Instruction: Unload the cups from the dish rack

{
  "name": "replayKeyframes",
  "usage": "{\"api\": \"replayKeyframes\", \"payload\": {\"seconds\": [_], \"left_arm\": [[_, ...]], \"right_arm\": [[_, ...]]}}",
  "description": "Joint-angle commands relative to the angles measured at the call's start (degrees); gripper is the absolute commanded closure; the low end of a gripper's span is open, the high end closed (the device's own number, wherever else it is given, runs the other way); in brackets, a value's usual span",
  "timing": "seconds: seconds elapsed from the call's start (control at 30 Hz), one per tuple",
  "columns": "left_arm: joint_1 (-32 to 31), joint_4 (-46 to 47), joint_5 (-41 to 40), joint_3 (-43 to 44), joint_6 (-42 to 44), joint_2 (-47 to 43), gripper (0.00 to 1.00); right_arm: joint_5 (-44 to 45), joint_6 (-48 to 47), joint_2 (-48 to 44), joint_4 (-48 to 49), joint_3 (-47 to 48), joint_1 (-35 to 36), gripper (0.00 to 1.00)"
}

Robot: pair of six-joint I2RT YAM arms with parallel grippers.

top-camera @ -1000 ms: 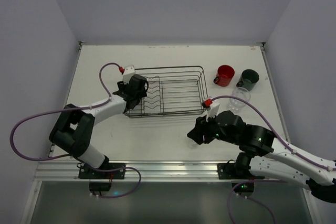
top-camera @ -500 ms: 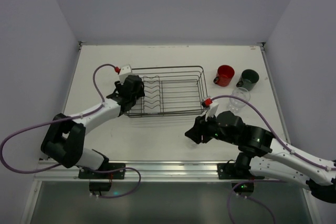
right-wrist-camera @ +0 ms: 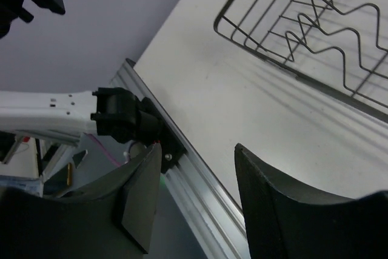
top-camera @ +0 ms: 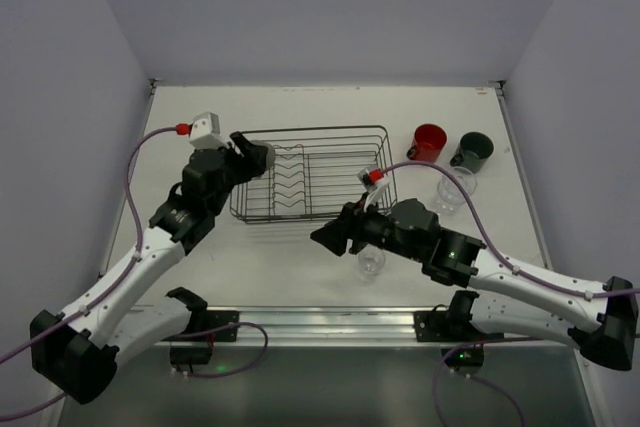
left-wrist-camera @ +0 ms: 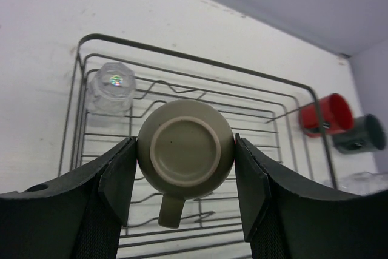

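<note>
My left gripper (top-camera: 255, 155) is raised over the left end of the black wire dish rack (top-camera: 310, 187). In the left wrist view it (left-wrist-camera: 185, 168) is shut on the small olive-tan cup (left-wrist-camera: 186, 147), bottom toward the camera and handle pointing down. A clear glass (left-wrist-camera: 111, 86) stands in the rack's far left corner (left-wrist-camera: 79, 59). My right gripper (top-camera: 330, 237) is open and empty in front of the rack, and in its wrist view (right-wrist-camera: 197, 192) it hangs over the table's near edge. A clear glass (top-camera: 370, 262) stands on the table beside it.
The red mug (top-camera: 428, 143) and the dark grey-green mug (top-camera: 472, 151) stand on the table right of the rack, with another clear glass (top-camera: 457, 187) in front of them. The aluminium rail (right-wrist-camera: 206, 198) runs along the near edge.
My left arm has swung up, lifting the olive-tan cup above the rack. My right arm has moved left along the rack's front, uncovering a clear glass on the table.
</note>
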Motion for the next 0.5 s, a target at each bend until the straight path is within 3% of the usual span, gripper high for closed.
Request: {"api": "replayKeyframes", "payload": {"seconds": [0.0, 0.13, 0.2, 0.47], "left_arm": [[0.4, 4.4, 12.6, -1.0, -5.5, -6.8, 0.80], [0.4, 10.5, 25.4, -3.5, -14.8, -10.7, 0.80], [0.4, 13.8, 28.2, -5.0, -17.4, -12.4, 0.79], [0.4, 17.8, 35.7, -5.4, -24.1, -15.2, 0.80]], "right_arm": [[-2.9, 1.3, 3.5, 15.6, 2.5, -0.2, 0.44], [-8.8, 2.2, 8.0, 22.5, 4.2, -4.4, 0.36], [-11.6, 2.3, 10.0, 25.7, 5.7, -5.9, 0.31], [-14.6, 0.0, 15.0, 26.6, 11.3, -9.7, 0.29]]}}
